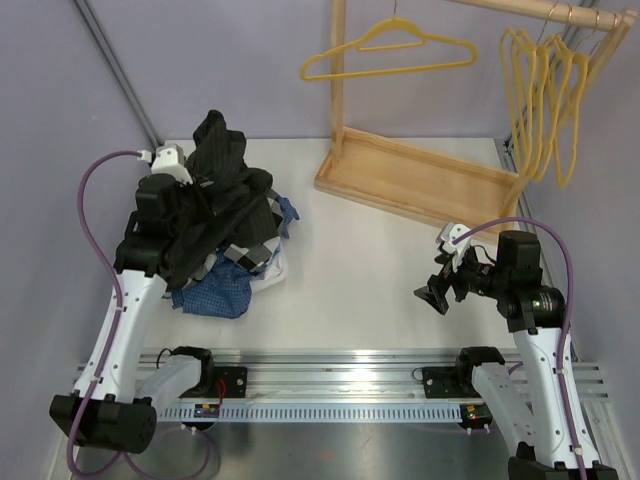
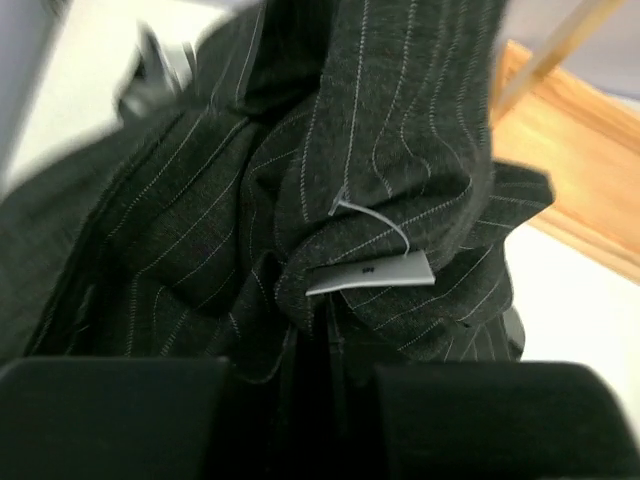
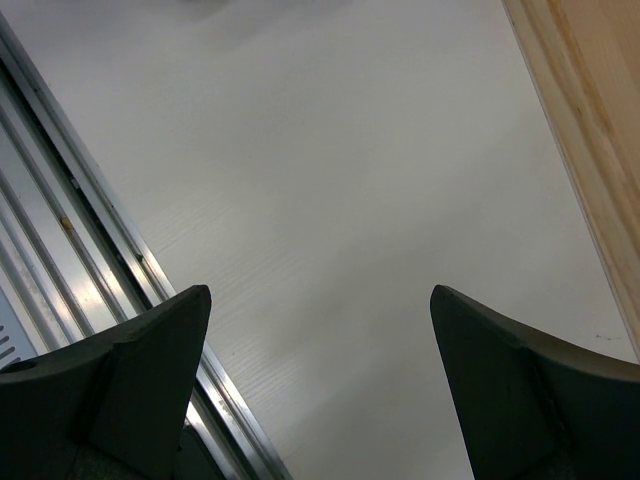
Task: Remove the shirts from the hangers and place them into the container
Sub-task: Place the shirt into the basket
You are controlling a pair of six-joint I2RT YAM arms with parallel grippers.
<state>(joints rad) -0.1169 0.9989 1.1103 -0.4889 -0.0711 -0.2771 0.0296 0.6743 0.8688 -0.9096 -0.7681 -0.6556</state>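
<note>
Black pinstriped shirt (image 1: 215, 185) heaped at the left of the table (image 1: 370, 270)
Crumpled cloth with a paper tag (image 2: 370, 272) is pinched in the nearly closed left gripper (image 2: 330, 385). The right gripper (image 3: 320, 380) gapes wide over the table, between the metal rail (image 3: 110, 250) and the wooden tray (image 3: 585, 130).

Top view: bright, even, diffuse light, sharp all over. Shadows on the counter (image 1: 350, 250) are soft and faint, with a mild sheen on the near metal rail (image 1: 330, 356). Left wrist view: dim, filled by the dark pinstriped shirt (image 2: 400, 150). Its upper left is smeared by blur, the tag (image 2: 372, 273) is fairly crisp, and the left pincer (image 2: 305, 372) is black and defocused. Right wrist view: pale grey counter, a glare streak on the rail, and the right pincer (image 3: 320, 300) is a dark, soft-edged silhouette.
</note>
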